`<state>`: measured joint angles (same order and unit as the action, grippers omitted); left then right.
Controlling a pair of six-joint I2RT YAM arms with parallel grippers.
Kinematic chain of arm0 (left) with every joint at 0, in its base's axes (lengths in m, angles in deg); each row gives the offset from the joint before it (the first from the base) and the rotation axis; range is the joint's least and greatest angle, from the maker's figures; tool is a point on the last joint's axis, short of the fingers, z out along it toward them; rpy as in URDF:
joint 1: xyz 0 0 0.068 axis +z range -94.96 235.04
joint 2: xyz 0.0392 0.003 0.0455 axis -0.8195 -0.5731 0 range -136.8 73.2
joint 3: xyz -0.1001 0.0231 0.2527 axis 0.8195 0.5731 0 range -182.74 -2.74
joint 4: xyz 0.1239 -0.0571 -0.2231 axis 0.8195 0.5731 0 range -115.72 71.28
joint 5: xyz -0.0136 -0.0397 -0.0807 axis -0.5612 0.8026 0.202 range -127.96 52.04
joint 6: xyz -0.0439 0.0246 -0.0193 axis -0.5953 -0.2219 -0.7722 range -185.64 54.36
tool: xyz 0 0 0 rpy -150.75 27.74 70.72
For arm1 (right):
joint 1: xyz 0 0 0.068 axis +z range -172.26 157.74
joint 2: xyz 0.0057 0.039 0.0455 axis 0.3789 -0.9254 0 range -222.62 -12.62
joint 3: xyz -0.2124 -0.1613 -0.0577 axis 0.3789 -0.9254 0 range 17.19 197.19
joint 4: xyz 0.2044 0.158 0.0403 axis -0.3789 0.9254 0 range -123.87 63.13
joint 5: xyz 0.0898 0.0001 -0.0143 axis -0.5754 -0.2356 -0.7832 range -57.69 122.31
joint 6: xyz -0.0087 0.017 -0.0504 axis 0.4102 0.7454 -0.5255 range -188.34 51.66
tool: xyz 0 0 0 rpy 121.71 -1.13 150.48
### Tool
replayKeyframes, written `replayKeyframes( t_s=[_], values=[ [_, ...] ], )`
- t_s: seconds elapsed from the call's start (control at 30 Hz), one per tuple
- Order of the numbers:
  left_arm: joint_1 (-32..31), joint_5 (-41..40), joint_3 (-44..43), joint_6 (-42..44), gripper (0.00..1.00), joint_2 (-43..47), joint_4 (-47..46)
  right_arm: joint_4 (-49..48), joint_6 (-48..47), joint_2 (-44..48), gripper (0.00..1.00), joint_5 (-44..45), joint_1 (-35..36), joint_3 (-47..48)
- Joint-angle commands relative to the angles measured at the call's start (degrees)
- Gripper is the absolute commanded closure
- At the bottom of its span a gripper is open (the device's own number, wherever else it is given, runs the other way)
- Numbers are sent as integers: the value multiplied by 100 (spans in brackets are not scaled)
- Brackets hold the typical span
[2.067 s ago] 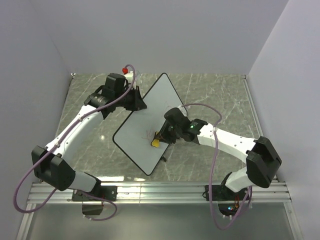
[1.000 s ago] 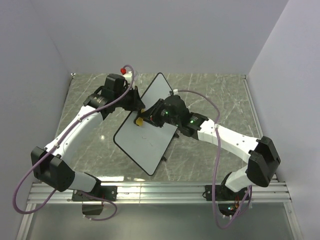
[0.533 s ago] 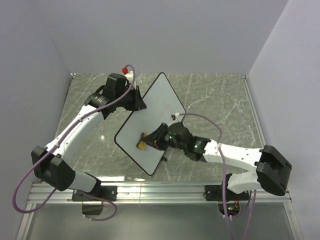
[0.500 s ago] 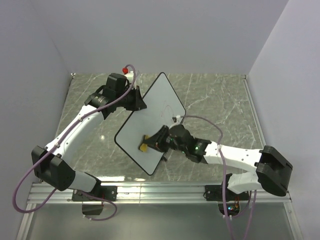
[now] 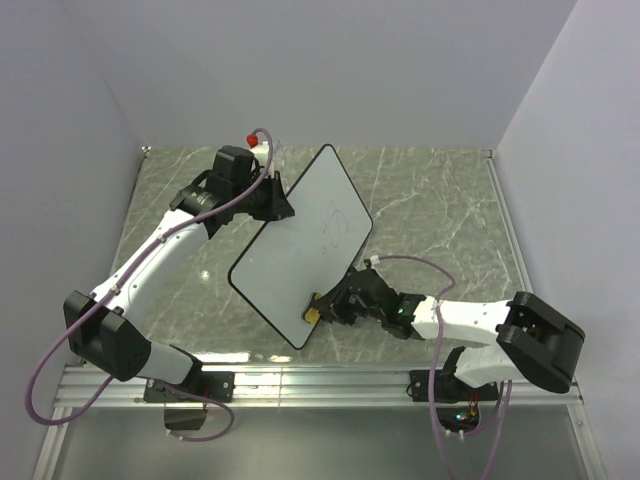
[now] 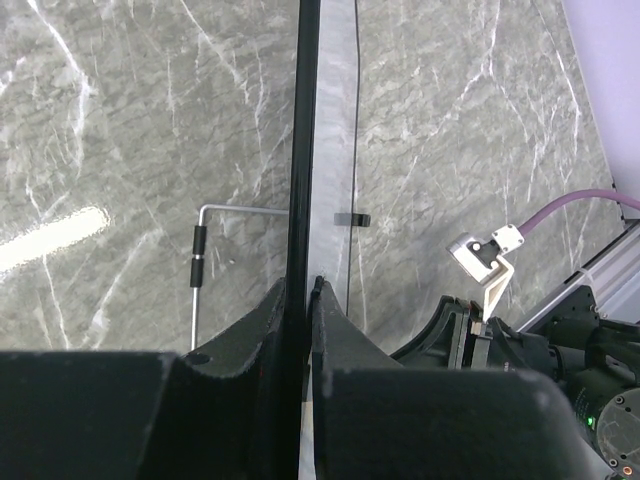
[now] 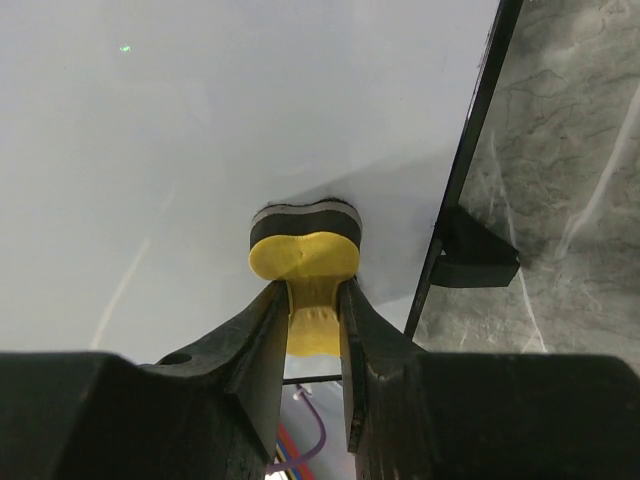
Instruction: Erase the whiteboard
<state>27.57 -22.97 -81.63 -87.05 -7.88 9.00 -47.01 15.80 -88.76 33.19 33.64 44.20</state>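
The whiteboard point(image 5: 290, 250) is a white board with a thin black rim, tilted up on the marble table. My left gripper point(image 5: 275, 205) is shut on its upper left rim; in the left wrist view the rim point(image 6: 302, 150) runs edge-on between the jaws. Faint red marks point(image 5: 333, 228) show on its upper part. My right gripper point(image 5: 325, 308) is shut on a yellow bone-shaped eraser point(image 5: 313, 314) and presses its dark pad against the board's lower corner. In the right wrist view the eraser point(image 7: 303, 250) touches the white face point(image 7: 200, 130) beside the right rim and a black stand foot point(image 7: 475, 255).
A metal wire stand leg point(image 6: 215, 240) lies on the marble behind the board. A red-capped object point(image 5: 250, 139) stands at the back wall near the left arm. An aluminium rail point(image 5: 320, 385) runs along the near edge. Grey walls close in left and right.
My right gripper has swept the eraser across the board, from its middle to the upper left, then down to the lower corner. The left gripper has kept its hold on the rim.
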Motion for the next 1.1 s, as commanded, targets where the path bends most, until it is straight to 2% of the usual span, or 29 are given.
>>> replayKeyframes(
  t_s=[0.0, 0.17, 0.3, 0.37, 0.53, 0.77, 0.87, 1.07],
  values=[
    [-154, -338, 85, 181, 100, -198, 1002, 145, -90, -358, 100, 509, -79, 261],
    [-180, -373, 181, 216, 100, -136, 1019, 532, -100, 238, 100, 702, -324, 736],
    [-215, -400, 216, 207, 100, -49, 1019, 427, -20, 1073, 100, 791, -1157, 780],
    [-216, -408, 225, 207, 100, -13, 1011, 410, -151, 1127, 100, 546, -1475, 981],
    [-242, -435, 234, 234, 100, 31, 1028, 524, -530, 566, 100, 123, -2047, 1972],
    [-312, -461, 190, 225, 100, 57, 1072, 383, -556, -559, 100, -334, -2022, 3188],
    [-339, -418, 164, 190, 100, 66, 1072, 374, -548, -648, 100, -291, -1934, 3180],
    [-347, -373, 190, 155, 100, 83, 1072, 260, -442, -306, 100, -98, -1907, 2100]
  ],
)
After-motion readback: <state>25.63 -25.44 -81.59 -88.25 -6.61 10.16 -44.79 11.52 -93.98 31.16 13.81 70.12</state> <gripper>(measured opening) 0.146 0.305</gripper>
